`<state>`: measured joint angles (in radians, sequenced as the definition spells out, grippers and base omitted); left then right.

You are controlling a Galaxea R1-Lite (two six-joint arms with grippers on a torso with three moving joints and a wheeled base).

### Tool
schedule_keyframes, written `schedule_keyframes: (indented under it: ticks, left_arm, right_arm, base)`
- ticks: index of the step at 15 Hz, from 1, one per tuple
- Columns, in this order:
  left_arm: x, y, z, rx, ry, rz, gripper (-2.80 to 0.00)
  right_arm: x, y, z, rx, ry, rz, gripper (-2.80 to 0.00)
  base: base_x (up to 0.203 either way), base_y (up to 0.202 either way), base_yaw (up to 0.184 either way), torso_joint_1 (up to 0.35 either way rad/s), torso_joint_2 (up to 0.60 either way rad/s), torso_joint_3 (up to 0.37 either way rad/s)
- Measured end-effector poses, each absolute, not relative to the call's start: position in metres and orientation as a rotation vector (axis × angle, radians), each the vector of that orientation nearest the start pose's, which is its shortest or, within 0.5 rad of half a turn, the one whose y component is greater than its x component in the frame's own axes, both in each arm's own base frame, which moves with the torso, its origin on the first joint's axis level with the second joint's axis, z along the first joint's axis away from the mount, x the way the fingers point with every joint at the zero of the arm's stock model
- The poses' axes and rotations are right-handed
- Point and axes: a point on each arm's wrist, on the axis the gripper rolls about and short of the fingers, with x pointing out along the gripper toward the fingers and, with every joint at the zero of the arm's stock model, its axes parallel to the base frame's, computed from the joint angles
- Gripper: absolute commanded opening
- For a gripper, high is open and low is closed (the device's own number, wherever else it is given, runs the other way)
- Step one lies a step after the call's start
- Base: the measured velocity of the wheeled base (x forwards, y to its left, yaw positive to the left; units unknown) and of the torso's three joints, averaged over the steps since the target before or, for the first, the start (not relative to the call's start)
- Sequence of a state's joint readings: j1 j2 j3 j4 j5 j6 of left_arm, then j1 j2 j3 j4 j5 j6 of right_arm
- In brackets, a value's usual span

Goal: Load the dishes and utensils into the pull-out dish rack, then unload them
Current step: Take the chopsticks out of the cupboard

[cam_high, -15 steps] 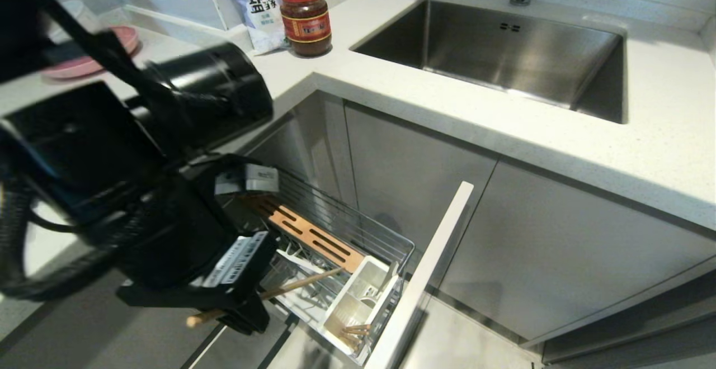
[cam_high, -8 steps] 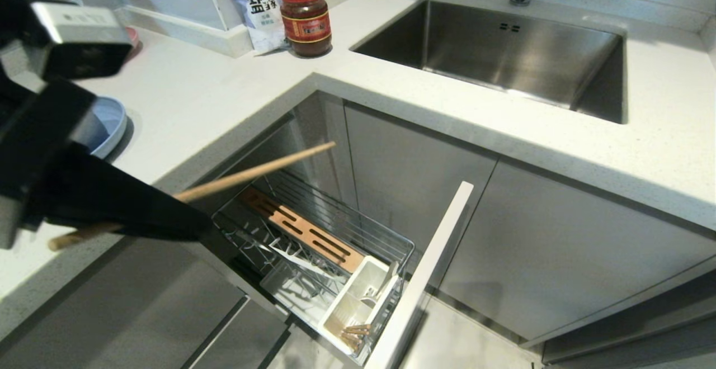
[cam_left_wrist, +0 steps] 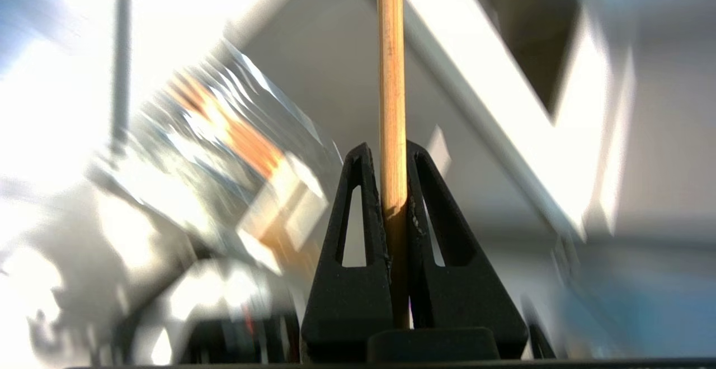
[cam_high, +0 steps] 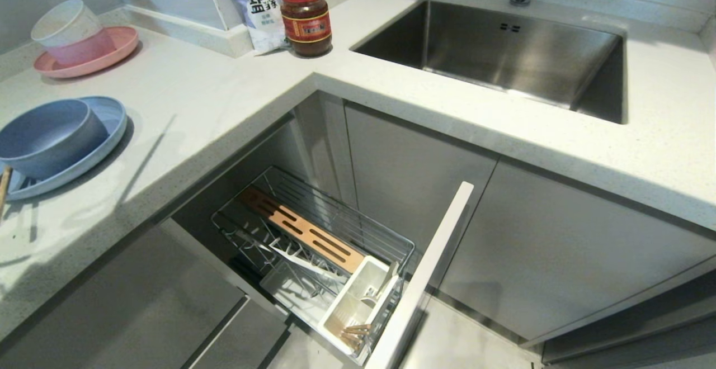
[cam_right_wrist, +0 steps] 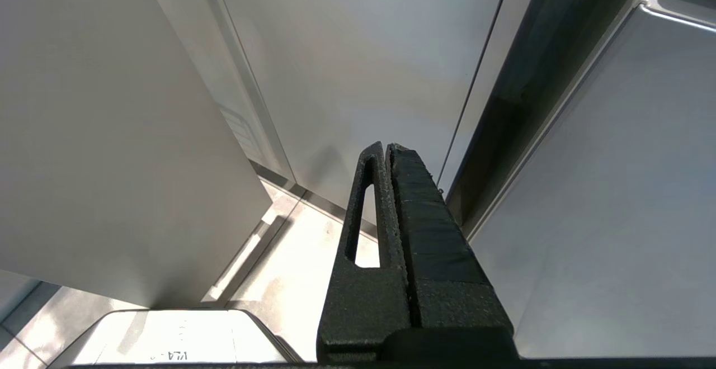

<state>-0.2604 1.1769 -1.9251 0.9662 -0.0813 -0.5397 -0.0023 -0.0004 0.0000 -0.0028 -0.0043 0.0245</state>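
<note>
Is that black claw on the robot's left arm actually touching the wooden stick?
Touching. The left wrist view shows the left gripper clamped on the chopstick, both black fingers pressed against its sides with no gap.

Left wrist view motion-blurred, overexposed; head view sharp, daylit, soft shadows.
</note>
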Motion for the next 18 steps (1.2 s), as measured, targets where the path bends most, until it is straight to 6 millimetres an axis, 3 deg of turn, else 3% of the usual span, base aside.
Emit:
schedule_keyframes:
  ticks: [4, 7, 12, 18]
  left_arm:
    - [0.029, 0.001, 0.436, -0.454, 0.097, 0.048, -2.8]
    - [0.019, 0.006, 0.423, -0.396, 0.068, 0.327, -2.8]
    - [0.034, 0.025, 0.372, -0.319, 0.277, 0.7, -2.8]
    - [0.062, 0.048, 0.331, -0.322, 0.495, 0.743, -2.8]
  right_arm:
    - [-0.023, 0.0, 0.076, 0.024, -0.003, -0.007, -2.8]
    - [-0.023, 0.0, 0.076, 0.024, -0.003, -0.007, -2.8]
    - [-0.023, 0.0, 0.076, 0.024, -0.003, -0.007, -2.8]
    - [-0.023, 0.0, 0.076, 0.024, -0.003, -0.007, -2.8]
  base:
    - [0.0, 0.0, 0.0, 0.0, 0.0, 0.0]
    - [0.0, 0.0, 0.0, 0.0, 0.0, 0.0]
    - [0.0, 0.0, 0.0, 0.0, 0.0, 0.0]
    - [0.0, 0.0, 0.0, 0.0, 0.0, 0.0]
